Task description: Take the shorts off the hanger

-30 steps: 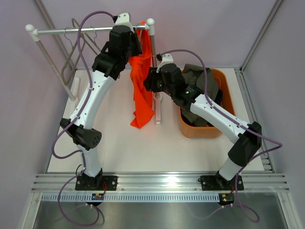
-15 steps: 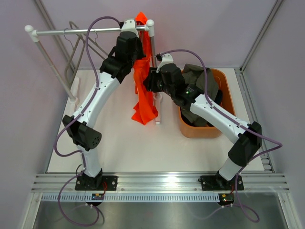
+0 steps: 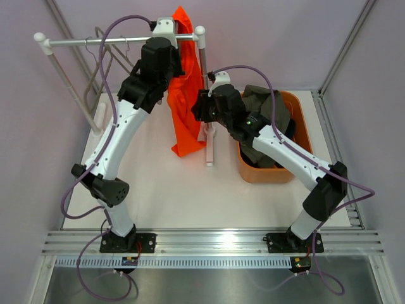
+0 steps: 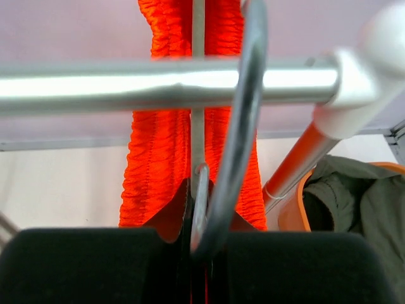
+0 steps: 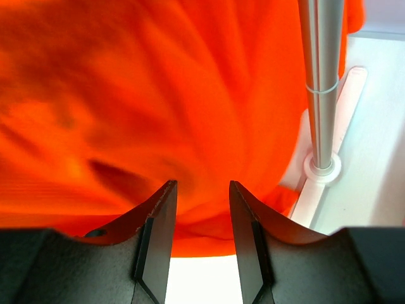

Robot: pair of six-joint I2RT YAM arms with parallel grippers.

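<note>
Nearest my right wrist camera, the right gripper (image 5: pixel 202 215) stands half open with nothing between its jaws. The orange shorts (image 5: pixel 158 95) fill the view just beyond them, beside the rack's upright post (image 5: pixel 321 82).

On the other side, the left gripper (image 4: pixel 196 237) is clamped narrow on the hanger (image 4: pixel 243 126), low on its wire hook. The hook crosses the rail (image 4: pixel 126 82); I cannot tell whether it rests there. The shorts' gathered waistband hangs past it.

I judge the step in hand is lifting the hanger off the rail with my left gripper, this pair still on it. To do it well, I would hold the left grip firm and level. Once the hanger is clear, I would push the right jaws forward until cloth lies properly between them and close on a thick fold. Then I would draw down and away from the post, toward the bin (image 3: pixel 269 174) where the olive-grey shorts (image 3: pixel 266 101) lie. A thin pinch may slip.
</note>
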